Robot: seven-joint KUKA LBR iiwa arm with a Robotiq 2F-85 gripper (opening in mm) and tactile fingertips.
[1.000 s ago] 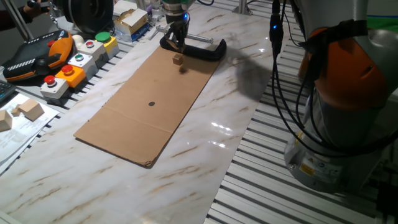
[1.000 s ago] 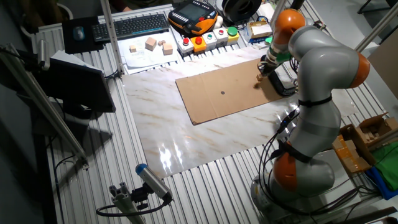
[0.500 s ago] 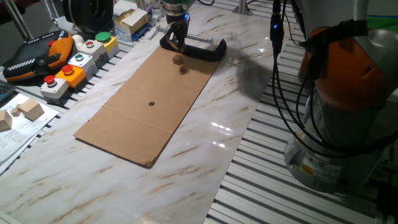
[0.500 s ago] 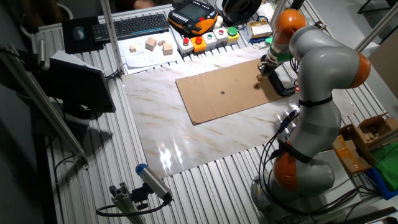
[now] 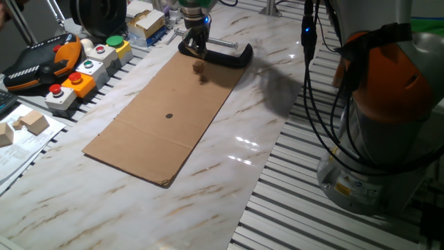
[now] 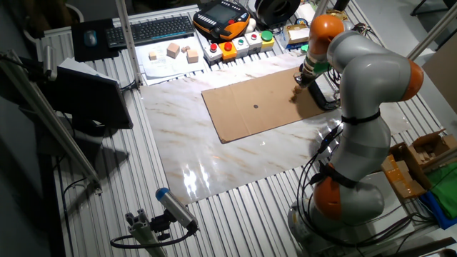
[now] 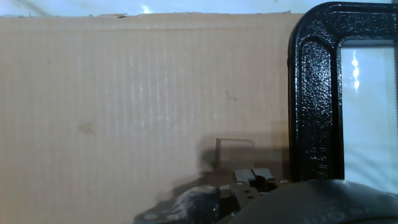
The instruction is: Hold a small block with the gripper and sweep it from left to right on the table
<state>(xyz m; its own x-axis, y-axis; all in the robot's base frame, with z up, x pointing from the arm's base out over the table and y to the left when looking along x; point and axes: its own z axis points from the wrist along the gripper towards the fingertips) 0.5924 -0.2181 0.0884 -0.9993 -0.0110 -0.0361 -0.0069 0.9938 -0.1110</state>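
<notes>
- Marble-veined table (image 5: 229,173) fills the near ground of one fixed view, and nothing on this bare stretch has moved
- On it the cardboard sheet (image 5: 159,118) lies as it did half a second ago, running away from you toward 1 o'clock
- At that far corner the small block (image 5: 198,67) has turned from a crisp cube into a soft smudge, while in the other fixed view the arm's upper joint has shifted a little toward 9 o'clock; yet the gripper is holding still, and the block has scarcely left its spot
- Just past it, at its 12 o'clock, the gripper (image 5: 195,47) stands low over the sheet; in the hand view the block (image 7: 234,151) sits right above the fingertips (image 7: 245,176), which look drawn together
- You cannot tell whether they pinch the block or only stand behind it, since the hand's own body covers the contact and the fixed views are too small
- Beyond, at the block's 3 o'clock, the C-clamp (image 5: 229,57) lies near, its far end cut off in the hand view
</notes>
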